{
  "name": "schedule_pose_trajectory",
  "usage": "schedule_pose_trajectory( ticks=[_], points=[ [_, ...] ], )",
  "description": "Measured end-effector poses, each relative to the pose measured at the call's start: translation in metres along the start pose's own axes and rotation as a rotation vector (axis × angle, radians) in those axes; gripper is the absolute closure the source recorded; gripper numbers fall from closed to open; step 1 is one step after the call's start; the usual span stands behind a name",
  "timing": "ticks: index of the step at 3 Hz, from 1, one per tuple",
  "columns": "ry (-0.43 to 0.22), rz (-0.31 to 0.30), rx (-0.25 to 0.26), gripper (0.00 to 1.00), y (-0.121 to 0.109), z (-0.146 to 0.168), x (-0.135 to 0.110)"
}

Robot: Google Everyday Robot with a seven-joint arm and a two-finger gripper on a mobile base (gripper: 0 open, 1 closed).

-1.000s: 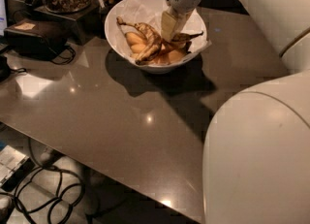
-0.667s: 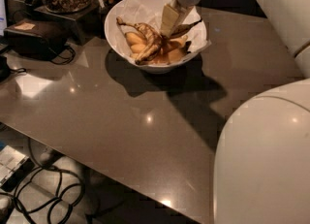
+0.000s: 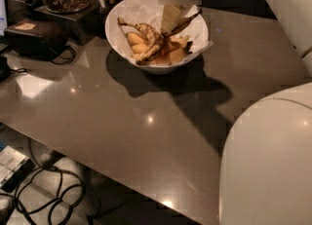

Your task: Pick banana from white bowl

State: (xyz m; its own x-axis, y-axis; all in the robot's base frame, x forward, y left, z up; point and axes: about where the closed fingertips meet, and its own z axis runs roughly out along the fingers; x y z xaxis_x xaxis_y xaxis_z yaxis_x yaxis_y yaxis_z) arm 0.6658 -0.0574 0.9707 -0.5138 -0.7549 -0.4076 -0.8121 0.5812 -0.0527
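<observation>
The tightly curved, dark-streaked yellow-brown banana (image 3: pixel 150 41) is found left of centre inside the large round white paper-lined bowl (image 3: pixel 156 67). The pale gripper (image 3: pixel 170 18) is positioned over the bowl's rear; its opening cannot be determined.

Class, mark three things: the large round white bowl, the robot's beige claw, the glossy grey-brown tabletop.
Large round white bowl (image 3: pixel 127 12): camera view, upper-left inner wall.
Beige claw (image 3: pixel 171 22): camera view, lower end, down inside the bowl.
Glossy grey-brown tabletop (image 3: pixel 122 121): camera view, bare middle.

Pincer (image 3: pixel 171 18) low, upper centre
</observation>
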Motion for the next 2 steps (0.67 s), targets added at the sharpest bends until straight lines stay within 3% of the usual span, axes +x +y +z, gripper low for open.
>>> schedule_pose_trajectory(
  ticks=[2],
  points=[
    [-0.19,-0.069,-0.124,1.0,0.017,-0.023,-0.018]
  ],
)
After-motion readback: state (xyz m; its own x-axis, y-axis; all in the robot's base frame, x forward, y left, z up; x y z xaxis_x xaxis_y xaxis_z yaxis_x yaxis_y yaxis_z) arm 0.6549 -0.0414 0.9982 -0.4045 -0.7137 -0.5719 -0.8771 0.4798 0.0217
